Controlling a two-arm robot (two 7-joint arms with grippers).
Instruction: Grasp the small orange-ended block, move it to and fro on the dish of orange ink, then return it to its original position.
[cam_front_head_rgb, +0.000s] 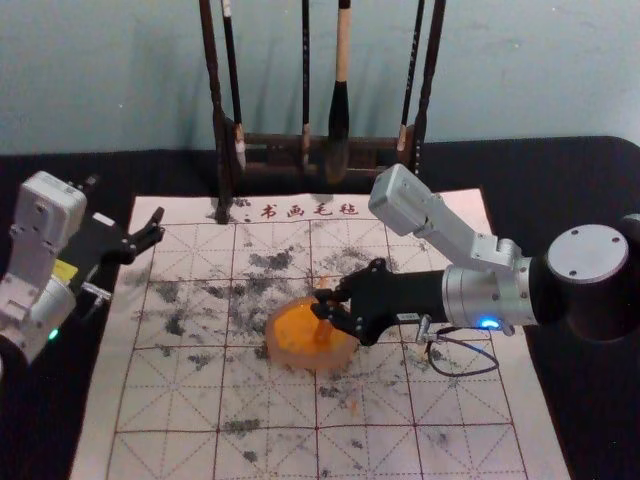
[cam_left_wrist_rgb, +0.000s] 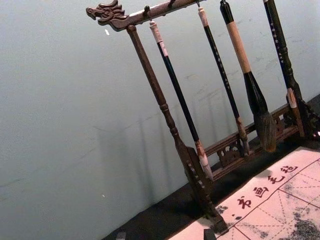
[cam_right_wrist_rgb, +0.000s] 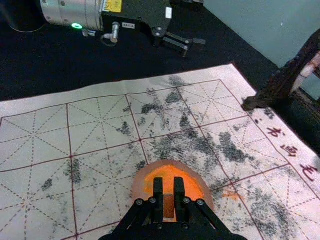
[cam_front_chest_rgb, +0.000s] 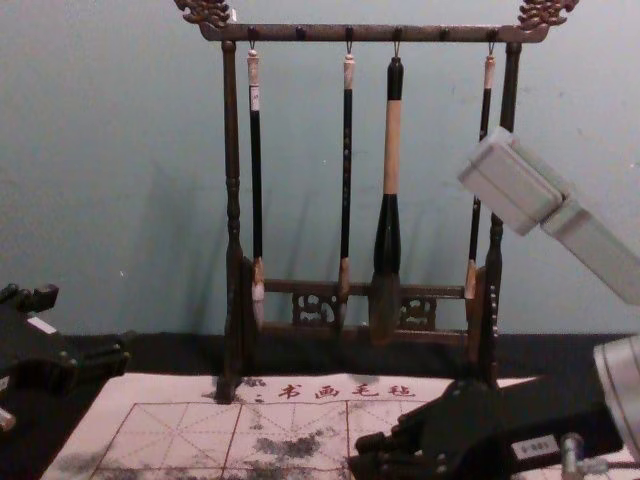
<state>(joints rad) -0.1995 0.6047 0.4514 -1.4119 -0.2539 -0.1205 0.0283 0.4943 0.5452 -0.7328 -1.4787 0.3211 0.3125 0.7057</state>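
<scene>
Inking stage, prob.: R gripper (cam_right_wrist_rgb: 168, 186) pinches block (cam_right_wrist_rgb: 169, 206) at orange dish (cam_right_wrist_rgb: 141, 186), contact unclear. Next: low to-fro strokes, then return. L gripper (cam_front_chest_rgb: 88, 324) idle, spread, nr mat (cam_front_head_rgb: 178, 460) L edge.

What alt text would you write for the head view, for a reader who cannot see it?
The robot's right claw grips a small block at a round dish of orange ink on a gridded, smudged mat. The left claw is open near the mat's left edge; brushes hang from a dark rack behind.
</scene>
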